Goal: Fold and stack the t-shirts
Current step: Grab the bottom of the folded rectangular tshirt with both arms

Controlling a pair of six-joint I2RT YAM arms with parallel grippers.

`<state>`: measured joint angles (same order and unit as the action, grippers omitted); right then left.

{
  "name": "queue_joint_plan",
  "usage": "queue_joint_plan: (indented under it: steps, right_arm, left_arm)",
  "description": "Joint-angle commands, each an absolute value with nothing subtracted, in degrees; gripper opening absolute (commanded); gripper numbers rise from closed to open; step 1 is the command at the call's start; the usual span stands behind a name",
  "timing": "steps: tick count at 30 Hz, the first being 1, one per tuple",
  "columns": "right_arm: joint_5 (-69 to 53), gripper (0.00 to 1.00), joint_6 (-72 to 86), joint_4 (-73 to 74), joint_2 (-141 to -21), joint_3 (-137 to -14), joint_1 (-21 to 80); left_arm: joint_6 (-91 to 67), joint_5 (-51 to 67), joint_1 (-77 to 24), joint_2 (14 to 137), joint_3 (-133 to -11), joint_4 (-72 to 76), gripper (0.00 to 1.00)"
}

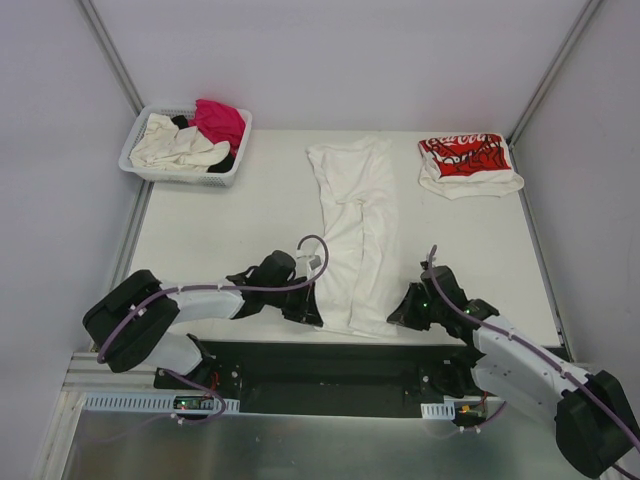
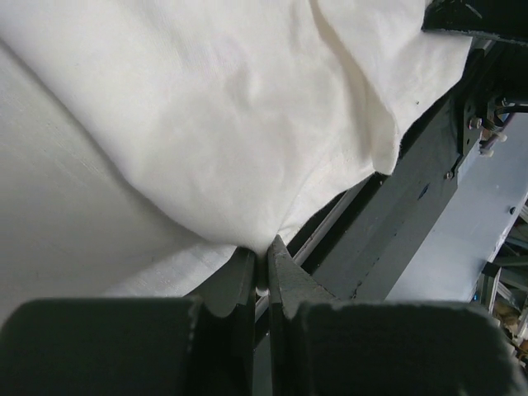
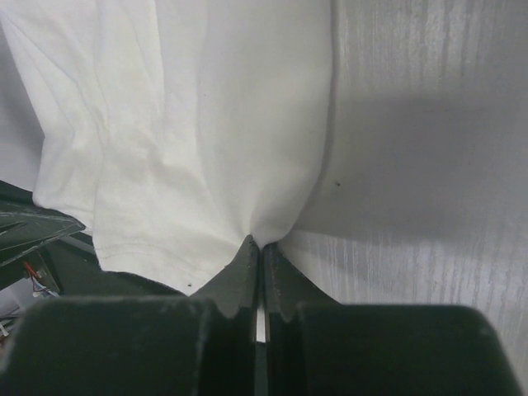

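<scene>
The left pincer (image 2: 266, 252) and right pincer (image 3: 257, 247) were each clamped tight on a near hem corner of the plain white t-shirt (image 1: 355, 225), which looked limp and light.

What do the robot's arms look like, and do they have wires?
The left arm and right arm are white tubes with chunky black joints. A thin purple cable runs along each. The left gripper and right gripper are black, each with two pointed dark fingers.
</scene>
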<state>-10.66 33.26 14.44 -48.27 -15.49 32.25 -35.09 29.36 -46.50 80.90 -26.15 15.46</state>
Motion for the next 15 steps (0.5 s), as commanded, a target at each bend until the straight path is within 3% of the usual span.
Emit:
queue_joint_plan:
  steps: [1, 15]
  right_arm:
    - [-9.23, 0.01, 34.19, 19.68, -45.44, -15.38, 32.52]
    - [-10.55, 0.01, 35.24, 23.90, -42.72, -16.87, 32.78]
  left_arm:
    - [-33.92, 26.90, -46.41, 77.52, -26.54, 12.66, 0.00]
    - [-37.18, 24.43, -46.32, 66.19, -24.78, 7.65, 0.00]
